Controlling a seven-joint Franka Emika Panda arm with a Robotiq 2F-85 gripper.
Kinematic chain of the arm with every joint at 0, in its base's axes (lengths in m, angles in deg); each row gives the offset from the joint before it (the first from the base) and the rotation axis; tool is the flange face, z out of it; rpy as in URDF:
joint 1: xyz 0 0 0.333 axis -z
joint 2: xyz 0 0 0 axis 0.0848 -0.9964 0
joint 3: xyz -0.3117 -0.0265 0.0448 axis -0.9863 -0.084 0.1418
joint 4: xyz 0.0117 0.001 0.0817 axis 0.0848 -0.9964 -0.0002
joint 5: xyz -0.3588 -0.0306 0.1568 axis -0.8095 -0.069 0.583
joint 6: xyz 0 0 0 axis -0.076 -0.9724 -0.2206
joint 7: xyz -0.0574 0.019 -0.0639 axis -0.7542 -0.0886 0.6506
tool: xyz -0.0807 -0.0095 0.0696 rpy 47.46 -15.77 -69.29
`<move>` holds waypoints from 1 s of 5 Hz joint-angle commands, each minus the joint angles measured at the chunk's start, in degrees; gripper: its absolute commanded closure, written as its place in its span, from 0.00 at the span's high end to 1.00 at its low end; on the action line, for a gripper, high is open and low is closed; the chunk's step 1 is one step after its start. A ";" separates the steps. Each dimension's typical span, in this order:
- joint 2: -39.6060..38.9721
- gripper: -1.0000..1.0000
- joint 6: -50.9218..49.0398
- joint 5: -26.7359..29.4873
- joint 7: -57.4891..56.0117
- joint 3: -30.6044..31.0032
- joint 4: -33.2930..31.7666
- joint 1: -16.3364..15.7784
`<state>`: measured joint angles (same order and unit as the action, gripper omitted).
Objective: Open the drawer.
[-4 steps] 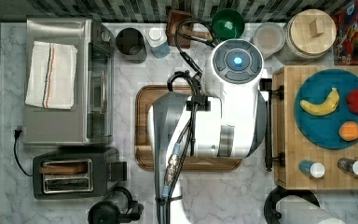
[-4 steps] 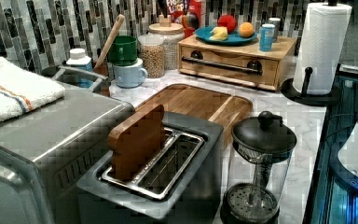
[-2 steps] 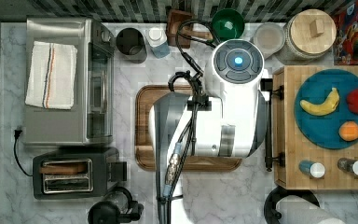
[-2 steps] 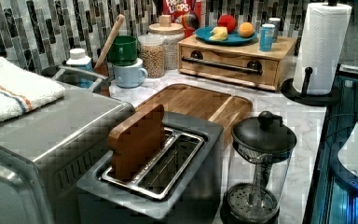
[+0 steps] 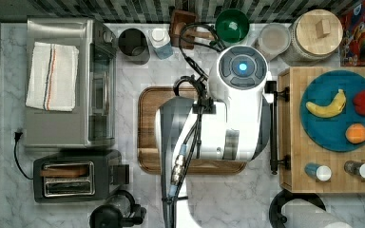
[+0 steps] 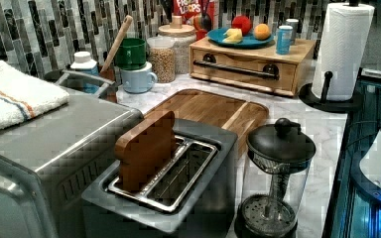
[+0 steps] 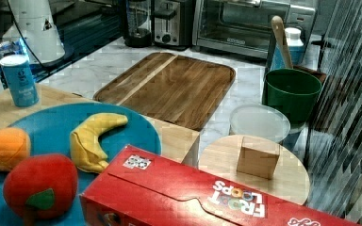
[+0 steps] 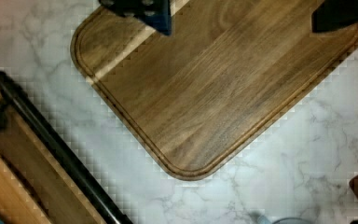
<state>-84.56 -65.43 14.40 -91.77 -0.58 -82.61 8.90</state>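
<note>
The drawer looked stiff and light; its black bar handle seemed the place to grasp. The gripper was open.

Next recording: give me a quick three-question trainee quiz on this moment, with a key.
1. True or false: the drawer is already pulled out.
2. The open claw hangs above which thing? A) walnut tray B) toaster C) banana
3. What colour is the drawer's bar handle?

Key: 1 false, its front sits flush; 2 A; 3 black.
</note>
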 commanded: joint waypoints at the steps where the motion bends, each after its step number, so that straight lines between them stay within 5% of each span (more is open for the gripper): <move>1: 1.31 1.00 4.03 -0.54 -26.44 -3.83 -7.66 3.89; 5: -3.63 1.00 12.46 -4.80 -49.39 -6.56 -9.69 8.55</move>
<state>-86.54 -53.03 10.75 -136.85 -4.90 -93.24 17.50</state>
